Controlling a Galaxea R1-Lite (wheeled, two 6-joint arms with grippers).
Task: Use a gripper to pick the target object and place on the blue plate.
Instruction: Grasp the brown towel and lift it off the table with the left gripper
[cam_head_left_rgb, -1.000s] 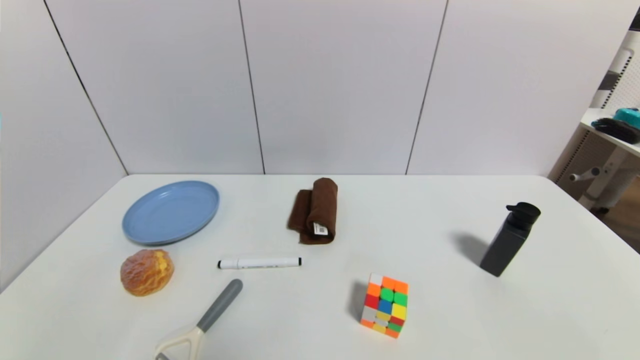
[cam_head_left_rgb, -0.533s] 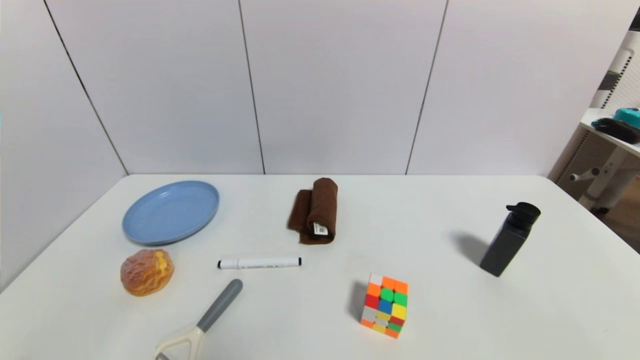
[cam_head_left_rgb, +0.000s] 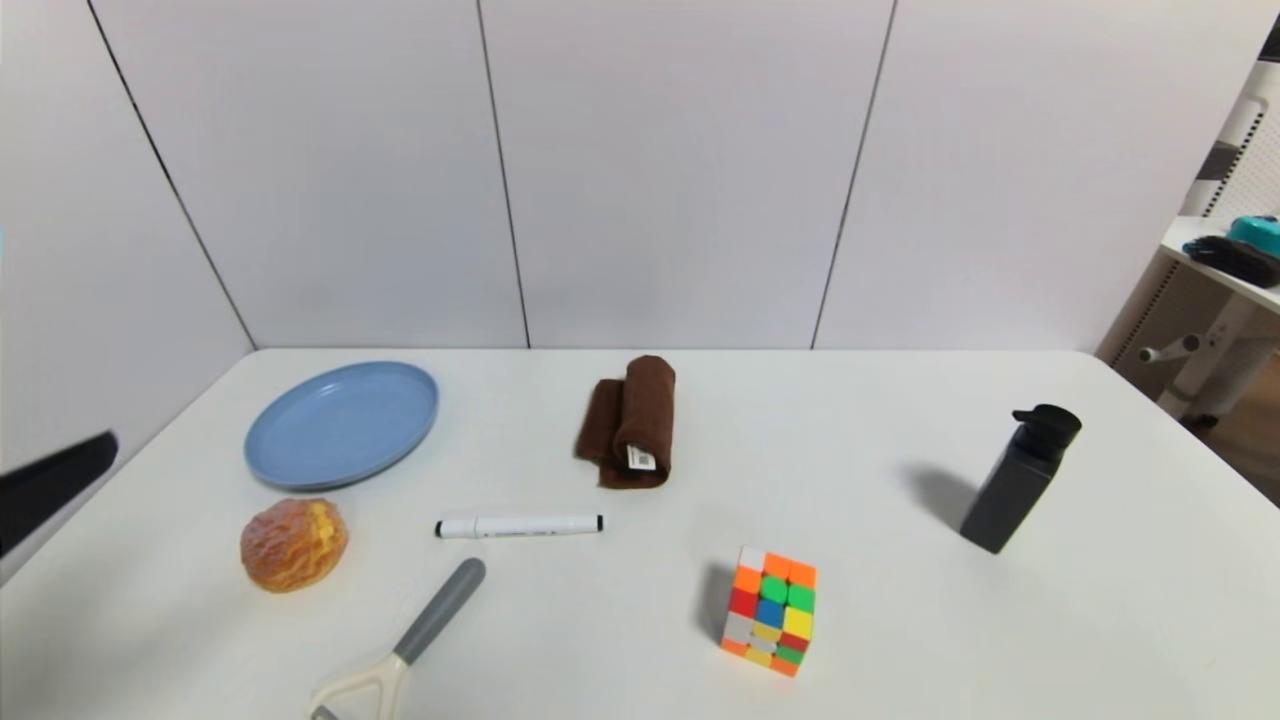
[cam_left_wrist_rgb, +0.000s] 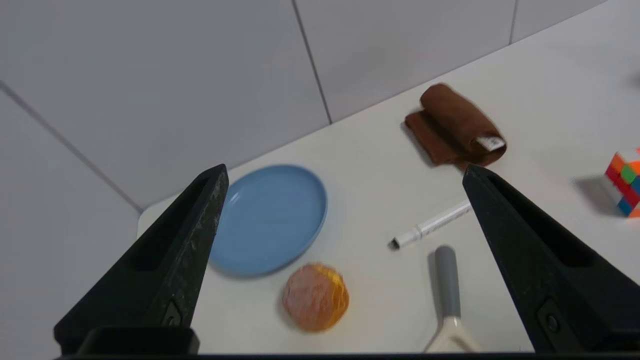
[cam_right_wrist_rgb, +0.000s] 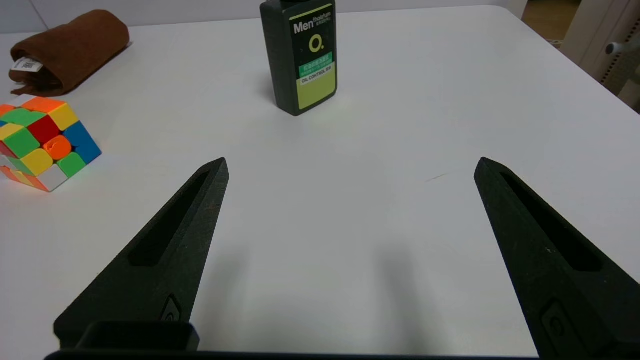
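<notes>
Left gripper (cam_left_wrist_rgb: 345, 170): jaws spread as wide as they go, nothing between them; it hangs above the table's near left side and looks out over the things there
In the head view: only a dark tip of the left gripper shows at the left edge, well short of everything on the table (cam_head_left_rgb: 900, 640)
Right gripper (cam_right_wrist_rgb: 350, 165): parked low over bare table on the right, jaws wide, holding nothing
Towel (cam_head_left_rgb: 630, 425): the dark brown roll with a small white tag lies mid-table toward the back wall, flat and untouched, well apart from both grippers
Blue plate (cam_head_left_rgb: 342, 424): back left of the table, bare, off to the left of the towel with open table between them
Neighbours: a bread bun (cam_head_left_rgb: 293, 543) sits just in front of the plate; a white marker (cam_head_left_rgb: 518, 525) lies in front of the towel; a grey-handled tool (cam_head_left_rgb: 405, 640) is nearer the robot; a colour cube (cam_head_left_rgb: 769, 610) and a dark bottle (cam_head_left_rgb: 1020, 480) stand to the right
Step in hand: I judge this the approach, with nothing yet grasped
Next move calls for: carrying the open jaws over to the blue plate, then down to it
Hard to make out: the tool's head is cut off at the frame edge; the towel's far side is hidden
</notes>
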